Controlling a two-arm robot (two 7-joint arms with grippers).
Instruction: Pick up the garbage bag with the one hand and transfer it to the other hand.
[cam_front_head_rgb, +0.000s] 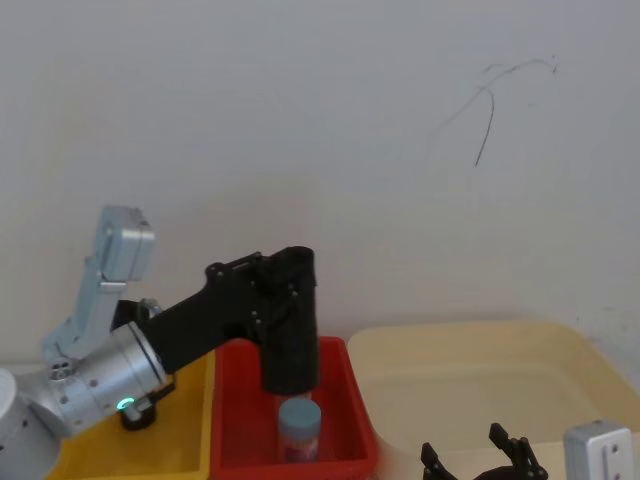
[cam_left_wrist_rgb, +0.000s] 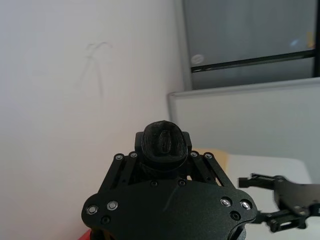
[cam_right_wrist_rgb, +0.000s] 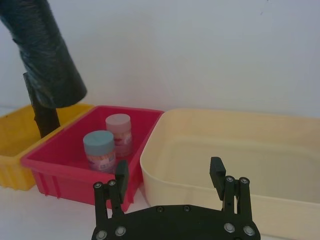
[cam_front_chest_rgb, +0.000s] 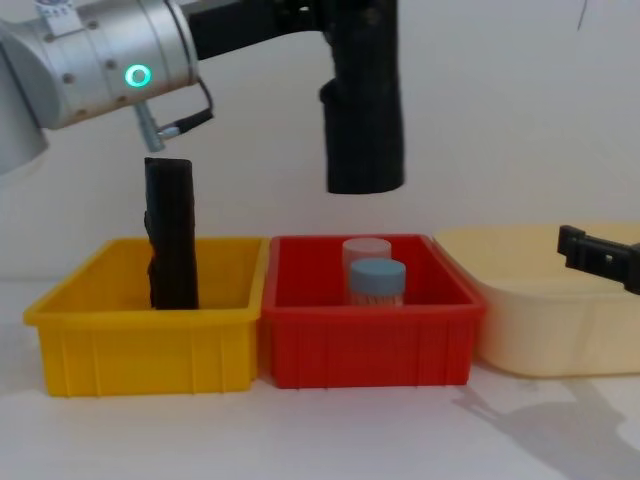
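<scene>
Drop risk: the garbage bag (cam_front_chest_rgb: 365, 120) hangs upright above the red bin (cam_front_chest_rgb: 365, 350), pinched near its top by the left gripper (cam_front_head_rgb: 272, 295). Crinkled plastic looks slippery, so I judge a loosening grip would let it fall onto the blue-lidded jar (cam_front_chest_rgb: 376, 282) and the pale-lidded jar (cam_front_chest_rgb: 366, 250) in that bin.
Handover risk: the right gripper (cam_right_wrist_rgb: 169, 172) sits low, right of the red bin over the cream tub (cam_front_chest_rgb: 540, 330), fingers spread and empty. It is well apart from the bag, so releasing early would lose it, and a crooked approach could knock the two grippers together.
Mix-up risk: a second black upright pack (cam_front_chest_rgb: 172, 235) stands in the yellow bin (cam_front_chest_rgb: 140, 340), left of the red bin.
Surface: white tabletop (cam_front_chest_rgb: 300, 430), bins side by side.
Room: plain white wall (cam_front_head_rgb: 300, 100) behind the red bin, with a thin dark mark (cam_front_head_rgb: 485, 120).
</scene>
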